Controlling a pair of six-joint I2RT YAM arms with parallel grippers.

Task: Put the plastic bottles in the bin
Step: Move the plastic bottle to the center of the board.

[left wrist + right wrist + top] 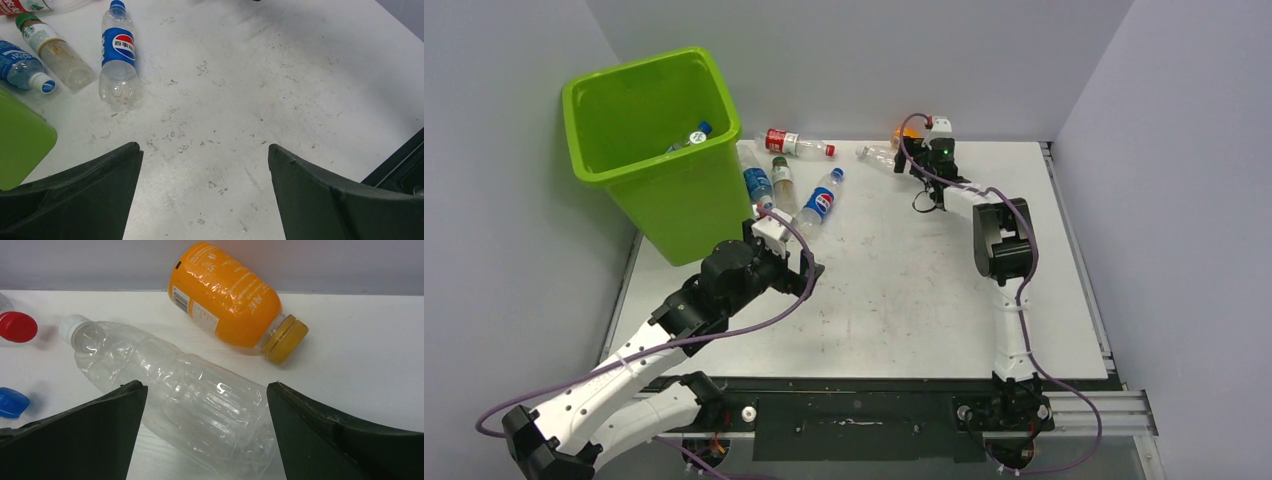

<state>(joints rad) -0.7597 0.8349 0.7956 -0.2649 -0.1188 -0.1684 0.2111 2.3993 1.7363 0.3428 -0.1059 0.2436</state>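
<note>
The bin [649, 140] stands at the far left of the table [904, 300], with one bottle [689, 137] already lying inside it. Just right of it, my left gripper [205, 150] hangs slack over bare tabletop, jaws spread wide and holding nothing. A blue-labelled bottle [119, 55] lies ahead of it and to its left, its cap pointing away from me. Two more bottles lie between that one and the bin. None of that decides the move, I judge. That falls to my right gripper [206, 387], reached out to the far edge with its jaws wide apart and not clamped on anything. The clear bottle [175, 385] lies flat on the table directly under the gap. Its long axis is slanted: the white cap points away to my left and the broad base comes in low toward my right finger. It nearly fills the gap, and I cannot tell whether either finger touches it. The orange bottle [225, 300] lies just beyond, close to the clear bottle but outside my jaws. My right arm is plainly the nearer one, though closing square on the body may call for a slight turn of the wrist.
</note>
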